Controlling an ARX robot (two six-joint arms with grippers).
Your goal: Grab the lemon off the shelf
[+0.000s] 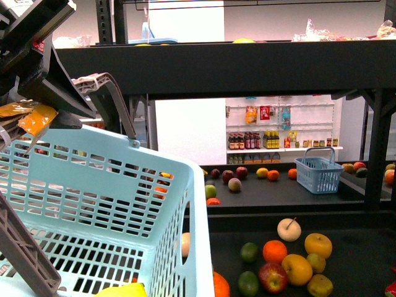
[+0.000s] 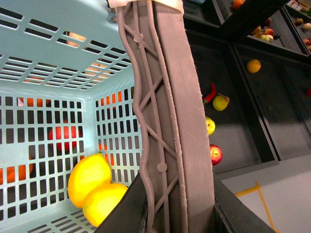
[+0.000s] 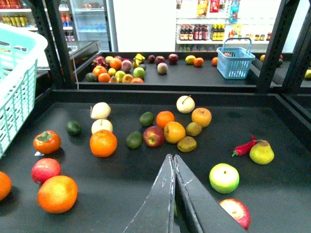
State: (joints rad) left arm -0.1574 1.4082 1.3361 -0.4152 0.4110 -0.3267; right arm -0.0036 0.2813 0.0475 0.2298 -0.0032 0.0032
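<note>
My right claw [image 3: 172, 157] is fully closed, the two grey fingers pressed one against the other, and nothing is between them. It hangs over the black worktop [image 3: 146, 189] of the shelf [image 3: 273, 48], near a green-white apple [image 3: 224, 177] and a red apple [image 3: 235, 212].

My left claw [image 1: 73, 93] is high on the left in the front view, at the place where the grey handle [image 1: 117, 102] of the light-blue basket [image 1: 93, 185] comes up. The left wrist view shows the long grey handle between the claw's two dark fingers, but I cannot tell how far this claw is open or whether it really grips the handle.

The lemon [image 2: 90, 177] is in the basket, on its floor near a corner, touching a second yellow fruit [image 2: 104, 204] of the same kind. Only the left wrist view shows them well. The front view gives just a yellow sliver at the lower edge, inside the basket. The right wrist view shows the basket only as a piece of its side, and nothing of its inside.

The right wrist view shows the most of the worktop with its fruit: an orange [image 3: 103, 143], limes, a red chilli [image 3: 244, 147] beside a pear [image 3: 262, 152].
</note>
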